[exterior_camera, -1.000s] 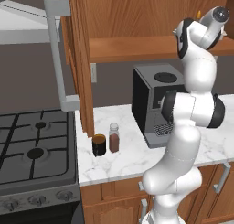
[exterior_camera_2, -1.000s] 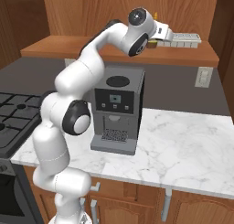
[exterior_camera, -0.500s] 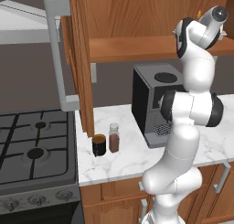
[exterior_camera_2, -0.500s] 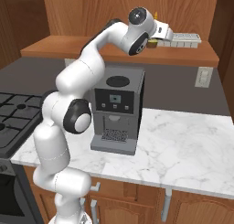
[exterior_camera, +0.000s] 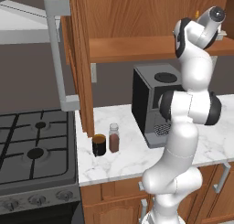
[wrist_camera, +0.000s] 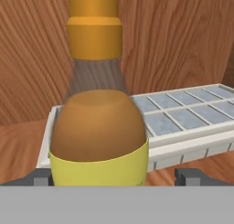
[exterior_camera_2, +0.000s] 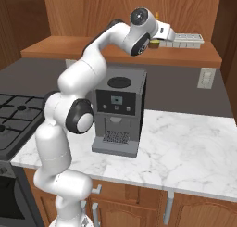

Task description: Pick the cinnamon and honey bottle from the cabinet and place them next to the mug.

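Vs 1 s ago: hardly any change. Base cams haven't shifted, arm pose same, gripper still up at the cabinet shelf; at most a hair further in.

L to R in left base view: stove (exterior_camera: 34, 147) far left, then cabinet (exterior_camera: 137, 31) side panel coming down to the counter (exterior_camera: 123, 159). Mug (exterior_camera: 98, 144) and cinnamon (exterior_camera: 114, 137) stand on the counter just beside each other, upright, mug on the left, same spots as before. Coffee machine (exterior_camera: 153, 104) next, behind the arm. Top right, the orange tip of the honey bottle (exterior_camera: 197, 13) pokes up beside the wrist, on the shelf.

Right base view: gripper (exterior_camera_2: 159, 41) reaches over the shelf board, bottle mostly hidden by the hand, grey ice-cube tray (exterior_camera_2: 187, 38) just right of it on the same board.

Hand view: honey bottle (wrist_camera: 97, 127) upright, v. close, left of centre between the two finger tips (wrist_camera: 43, 177), one each side of its base. Jaws spread wide, not clamped; contact w/ bottle can't be told. Tray (wrist_camera: 183, 118) sits behind the bottle, to its right, wood back panel beyond.
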Controlling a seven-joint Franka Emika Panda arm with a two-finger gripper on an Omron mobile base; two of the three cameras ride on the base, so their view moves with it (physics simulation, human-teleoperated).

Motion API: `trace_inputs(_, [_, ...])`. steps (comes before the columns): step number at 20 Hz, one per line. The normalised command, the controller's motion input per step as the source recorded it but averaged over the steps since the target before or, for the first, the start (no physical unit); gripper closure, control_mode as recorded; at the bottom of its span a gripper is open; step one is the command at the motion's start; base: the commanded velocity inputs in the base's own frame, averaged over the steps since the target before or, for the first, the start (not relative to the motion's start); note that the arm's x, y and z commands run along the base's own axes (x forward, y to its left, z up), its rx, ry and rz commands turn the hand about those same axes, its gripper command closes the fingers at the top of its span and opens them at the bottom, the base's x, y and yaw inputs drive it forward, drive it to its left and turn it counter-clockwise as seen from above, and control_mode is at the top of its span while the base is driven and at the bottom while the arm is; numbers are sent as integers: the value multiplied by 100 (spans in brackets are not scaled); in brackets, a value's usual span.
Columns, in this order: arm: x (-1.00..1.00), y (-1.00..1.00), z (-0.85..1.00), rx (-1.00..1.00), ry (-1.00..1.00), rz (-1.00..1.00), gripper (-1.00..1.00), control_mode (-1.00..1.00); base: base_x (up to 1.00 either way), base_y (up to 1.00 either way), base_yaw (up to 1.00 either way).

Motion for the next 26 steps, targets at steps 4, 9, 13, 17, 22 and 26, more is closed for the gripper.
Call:
trace_inputs(4, [5,0,-2,0,0,0,-100,-100,0,0,0])
trace_inputs(9, [0,0,0,0,0,0,-100,-100,0,0,0])
trace_inputs(13, [0,0,0,0,0,0,-100,-100,0,0,0])
trace_inputs(17, [0,0,0,0,0,0,-100,-100,0,0,0])
trace_inputs(22, [0,0,0,0,0,0,100,-100,0,0,0])
trace_inputs(26, [0,0,0,0,0,0,100,-100,0,0,0])
